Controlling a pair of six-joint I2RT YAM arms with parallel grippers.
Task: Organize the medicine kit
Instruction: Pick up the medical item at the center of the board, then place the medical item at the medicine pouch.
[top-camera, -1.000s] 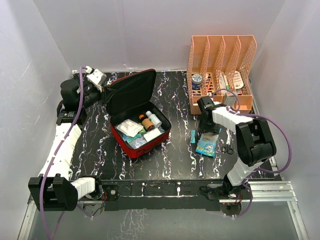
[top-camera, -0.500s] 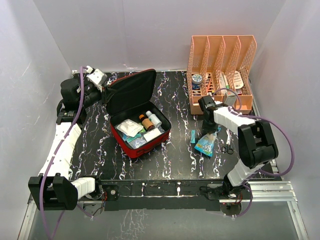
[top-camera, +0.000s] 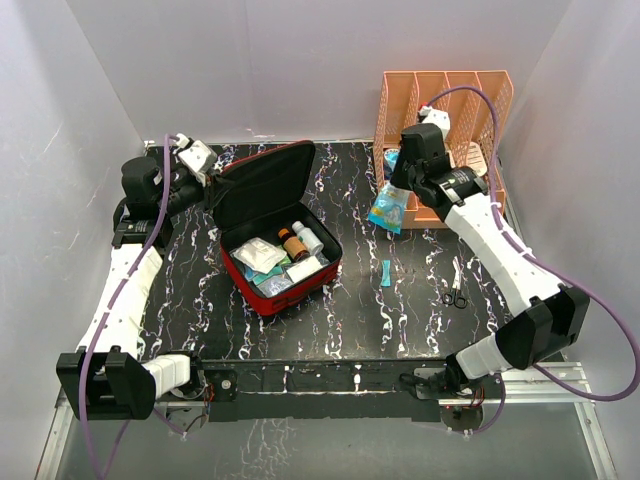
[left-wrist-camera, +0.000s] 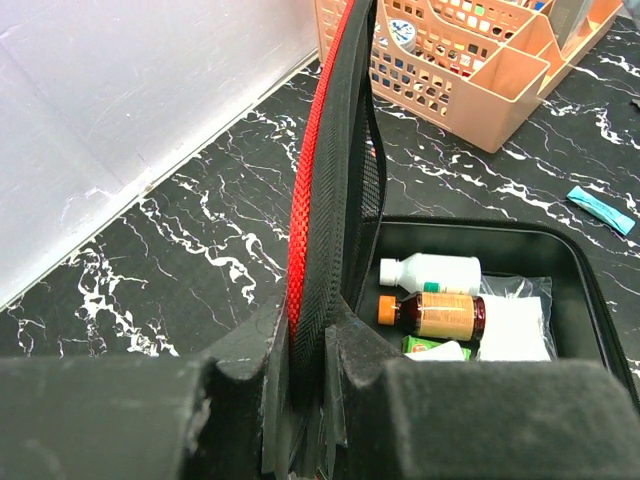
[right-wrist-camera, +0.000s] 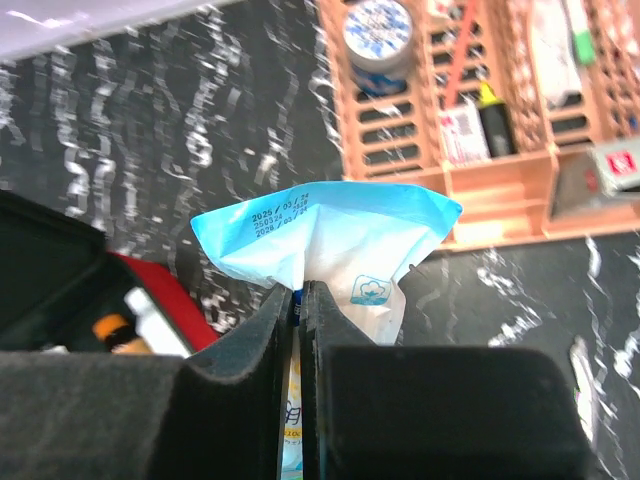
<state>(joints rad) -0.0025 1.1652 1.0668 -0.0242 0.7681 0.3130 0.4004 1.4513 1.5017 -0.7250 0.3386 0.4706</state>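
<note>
RISK: the slick packet (top-camera: 388, 208) may slip from my thin pinch, or dangle into the lid (top-camera: 262, 185) | RIGHT: my right gripper (right-wrist-camera: 300, 292) is clenched on its crinkled blue film seam, aloft by the peach slotted file rack (top-camera: 447, 95) | LEFT: my left gripper (left-wrist-camera: 312, 375) pinches the woven red lid upright | KIT: medicine kit (top-camera: 262, 290) open, left of table (top-camera: 360, 300) centre

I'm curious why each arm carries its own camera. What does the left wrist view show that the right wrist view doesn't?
Only the left wrist view: the lid of the kit pinched edge-on in the left jaws, and a teal strip on the table. Only the right wrist view: a blue packet clamped in the right jaws. Both: the rack, the kit's open bottom, and the white bottle and brown bottle inside it.
</note>
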